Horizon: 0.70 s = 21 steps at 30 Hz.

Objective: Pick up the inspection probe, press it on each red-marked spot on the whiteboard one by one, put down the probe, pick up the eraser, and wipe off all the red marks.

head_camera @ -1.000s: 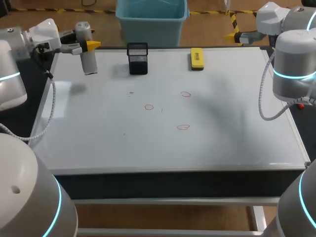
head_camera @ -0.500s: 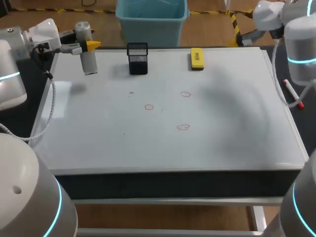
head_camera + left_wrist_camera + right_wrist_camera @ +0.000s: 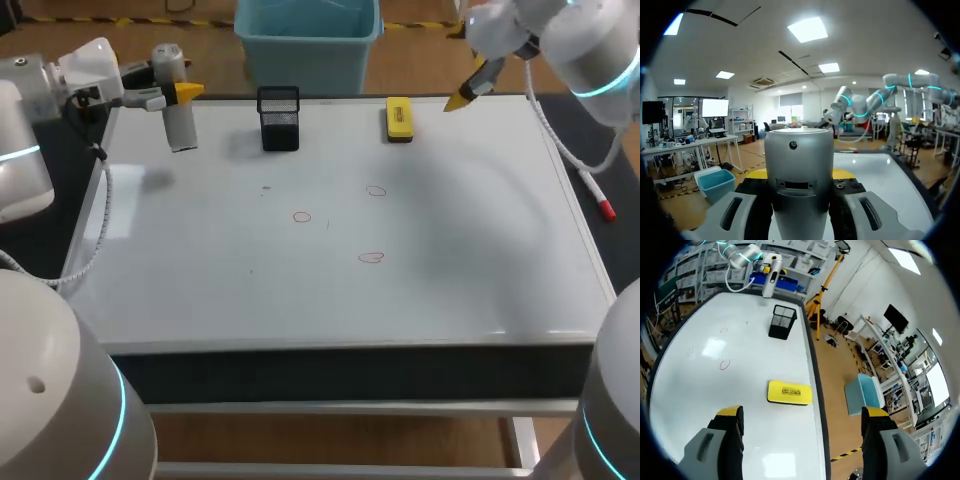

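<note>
The grey cylindrical probe [image 3: 180, 112] hangs upright above the whiteboard's [image 3: 200, 280] far left corner, with my left gripper [image 3: 176, 93] shut on it. In the left wrist view the probe [image 3: 799, 170] fills the gap between the fingers [image 3: 735, 215]. The yellow eraser [image 3: 398, 118] lies at the far edge, right of the middle. Three small red rings [image 3: 375, 190] [image 3: 302, 216] [image 3: 371, 257] mark the middle of the board. My right gripper [image 3: 464, 94] hovers open just right of the eraser. In the right wrist view the eraser [image 3: 789, 392] lies ahead of that gripper [image 3: 802, 415].
A black mesh holder [image 3: 279, 118] stands at the far edge between the probe and the eraser, and shows as the mesh holder [image 3: 782, 322] beyond the eraser in the right wrist view. A red marker pen [image 3: 597, 198] lies off the board's right side.
My right arm has swung from the right edge down and inward, bringing its open gripper to the far edge beside the eraser. The left arm and the probe have not moved.
</note>
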### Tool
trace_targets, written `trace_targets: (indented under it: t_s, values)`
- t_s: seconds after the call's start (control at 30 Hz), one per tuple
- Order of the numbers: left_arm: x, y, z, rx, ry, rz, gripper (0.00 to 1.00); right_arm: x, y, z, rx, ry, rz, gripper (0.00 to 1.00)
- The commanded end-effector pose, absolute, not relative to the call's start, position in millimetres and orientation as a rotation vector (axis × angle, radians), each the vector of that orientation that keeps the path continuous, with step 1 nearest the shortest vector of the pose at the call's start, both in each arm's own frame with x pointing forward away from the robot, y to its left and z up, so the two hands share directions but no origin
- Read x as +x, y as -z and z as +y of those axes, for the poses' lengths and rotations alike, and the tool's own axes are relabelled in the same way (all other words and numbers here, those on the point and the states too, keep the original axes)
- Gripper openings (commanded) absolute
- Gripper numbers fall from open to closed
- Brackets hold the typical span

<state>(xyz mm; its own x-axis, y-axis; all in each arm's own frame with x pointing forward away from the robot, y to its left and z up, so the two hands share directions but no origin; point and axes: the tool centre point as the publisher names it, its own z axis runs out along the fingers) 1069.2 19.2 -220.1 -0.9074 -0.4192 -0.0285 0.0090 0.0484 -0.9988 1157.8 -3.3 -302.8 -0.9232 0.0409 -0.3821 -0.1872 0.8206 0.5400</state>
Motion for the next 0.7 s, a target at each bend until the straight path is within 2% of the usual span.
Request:
trace_targets:
  t_s: [0.03,0.3,0.37,0.7]
  values:
    - [1069,220,19,-0.415,1.927,2.018,0.0,1161,312,5,-0.778,-0.356,2.873,1.0]
    - [1069,220,19,-0.415,1.927,2.018,0.0,1155,327,6,-1.102,0.024,2.807,1.0]
    - [1069,220,19,-0.415,1.927,2.018,0.0,1159,332,3,-1.05,0.118,2.772,1.0]
    - [1069,220,19,-0.415,1.927,2.018,0.0,1159,332,3,-1.05,0.118,2.772,1.0]
